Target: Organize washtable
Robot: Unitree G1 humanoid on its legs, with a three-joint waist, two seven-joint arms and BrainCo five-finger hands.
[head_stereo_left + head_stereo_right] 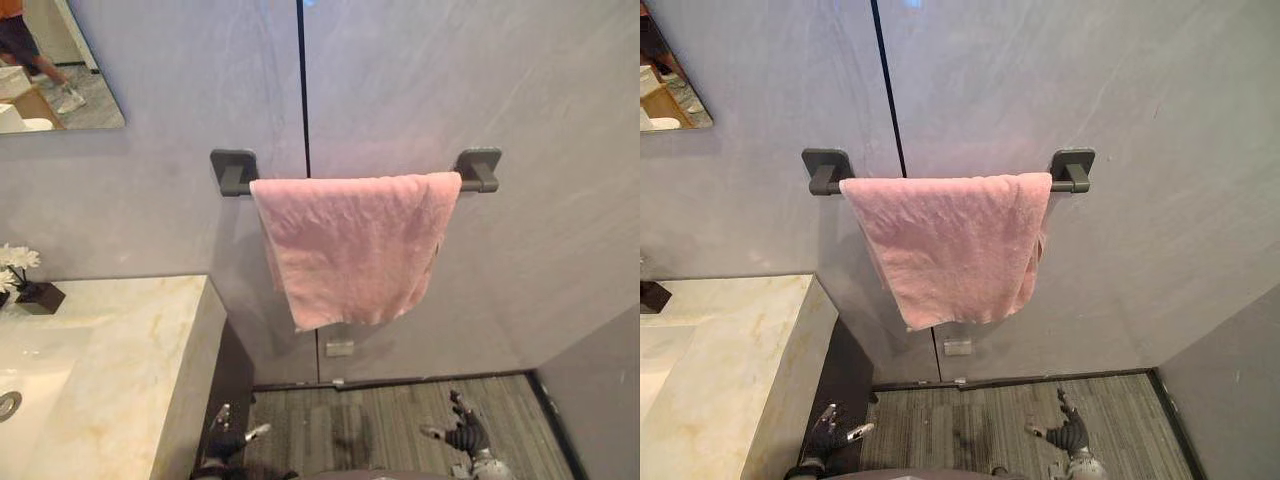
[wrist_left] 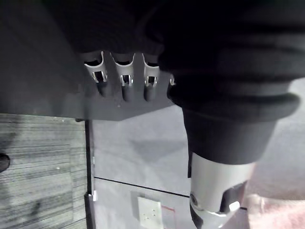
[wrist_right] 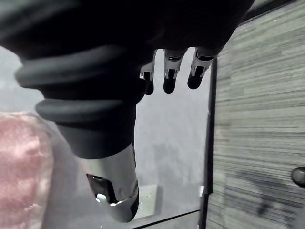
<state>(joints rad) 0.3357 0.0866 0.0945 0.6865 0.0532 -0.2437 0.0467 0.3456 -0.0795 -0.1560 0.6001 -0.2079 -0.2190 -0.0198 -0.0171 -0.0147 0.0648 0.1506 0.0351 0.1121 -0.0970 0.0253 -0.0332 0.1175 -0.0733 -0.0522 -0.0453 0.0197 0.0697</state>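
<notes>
Left hand point(image 1: 228, 437): lowest in the head views, just beside the dark side panel of the counter, fingers spread and loose, holding nothing.
Right hand point(image 1: 463, 430): low over the grey striped floor point(image 1: 380, 415), fingers splayed and empty. Its wrist view shows them straight, with the thumb apart.
Pink terry towel point(image 1: 355, 245): draped over the dark grey metal wall bar point(image 1: 478, 172), well above both hands and between them across the view. Neither hand touches it.
Towel's hang: crumpled, with a slanted bottom edge. The corner on the left hand's side hangs lower, and a back layer peeks out on the other side.
Cream marble washtable counter point(image 1: 130, 350): to the robot's left, with a white basin point(image 1: 30, 350) set in it and white flowers in a small dark pot point(image 1: 38, 296) at the back.
Mirror point(image 1: 60, 70): upper left on the grey wall, reflecting a person's legs and shoes.
Step, as judged: the towel looks hung already, and the empty hands are on the move.
Risk one: a reach that catches only the low corner could drag the unevenly hung towel off the bar and onto the floor.
Risk two: the left hand, raised straight up, could knock the counter's edge.
Risk three: a careless sweep along the counter could tip the flower pot, which stands near the basin.
</notes>
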